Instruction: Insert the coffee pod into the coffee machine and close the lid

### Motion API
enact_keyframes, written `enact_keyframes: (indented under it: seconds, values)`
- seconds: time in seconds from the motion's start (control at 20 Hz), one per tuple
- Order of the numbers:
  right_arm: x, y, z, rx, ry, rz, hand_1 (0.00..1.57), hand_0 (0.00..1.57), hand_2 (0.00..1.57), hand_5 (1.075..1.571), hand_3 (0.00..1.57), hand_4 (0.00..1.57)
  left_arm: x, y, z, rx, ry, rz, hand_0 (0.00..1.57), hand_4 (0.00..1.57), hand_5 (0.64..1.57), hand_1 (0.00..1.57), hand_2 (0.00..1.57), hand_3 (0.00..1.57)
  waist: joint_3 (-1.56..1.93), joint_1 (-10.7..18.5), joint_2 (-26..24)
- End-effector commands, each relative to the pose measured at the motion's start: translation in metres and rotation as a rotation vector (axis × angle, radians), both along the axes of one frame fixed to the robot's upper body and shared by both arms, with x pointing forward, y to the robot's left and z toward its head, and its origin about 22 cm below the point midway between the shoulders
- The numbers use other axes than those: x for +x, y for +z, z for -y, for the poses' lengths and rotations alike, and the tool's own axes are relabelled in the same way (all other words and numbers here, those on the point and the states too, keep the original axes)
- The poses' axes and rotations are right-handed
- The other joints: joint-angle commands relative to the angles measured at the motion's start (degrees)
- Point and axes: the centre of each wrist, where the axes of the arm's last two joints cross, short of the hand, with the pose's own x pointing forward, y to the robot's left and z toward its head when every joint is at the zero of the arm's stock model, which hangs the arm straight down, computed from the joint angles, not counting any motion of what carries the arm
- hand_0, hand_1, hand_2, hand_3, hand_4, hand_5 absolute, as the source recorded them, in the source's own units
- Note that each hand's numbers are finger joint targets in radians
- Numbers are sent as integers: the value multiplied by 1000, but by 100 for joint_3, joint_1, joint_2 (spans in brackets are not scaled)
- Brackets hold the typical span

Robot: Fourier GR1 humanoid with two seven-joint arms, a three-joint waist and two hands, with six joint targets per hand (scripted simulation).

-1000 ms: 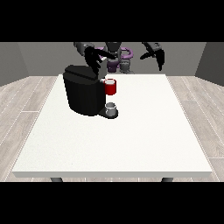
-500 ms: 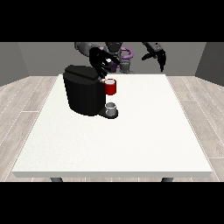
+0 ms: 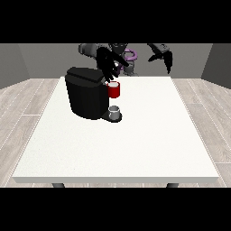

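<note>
1. Front view, and your landmark is the coffee machine (image 3: pixel 88 97), a black block standing on the white worktop (image 3: pixel 135 140), toward the far side and left of the middle.
2. The red holder (image 3: pixel 114 90) juts from the machine's right face near its top, and a small grey cup (image 3: pixel 115 112) sits on the machine's base directly below it.
3. You cannot make out the coffee pod as a separate thing. It may already lie in the red holder, or be hidden under the dark hand; the view does not settle which.
4. The hand at the view's left (image 3: pixel 107 65) hangs just above the machine's top right corner, right over the red holder, with its fingers (image 3: pixel 109 77) pointing down toward it. You cannot tell whether those fingers are pinching anything or merely spread.
5. The hand at the view's right (image 3: pixel 163 57) is held up, well apart from the machine and to its right, beyond the far edge of the worktop. Its fingers hang relaxed and carry nothing.
6. Judged from this, you are at the insertion step, with the lid closing yet to come.
7. The next move calls for bringing the near hand straight down onto the holder, confirming the pod is seated, then pressing the machine's lid shut.
</note>
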Motion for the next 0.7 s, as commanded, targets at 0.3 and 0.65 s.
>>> enact_keyframes:
  seconds: [0.3,0.65]
  values:
    - [-16,65,-47,-25,198,273,0,0,0,1571,0,0,8,16,30,-9,-106,52,0,418,1571,0,0,0,-215,1148,489]
    - [-9,79,-75,28,299,429,0,0,0,1571,0,0,26,46,8,-15,-80,126,0,203,1571,0,0,0,-226,885,1036]
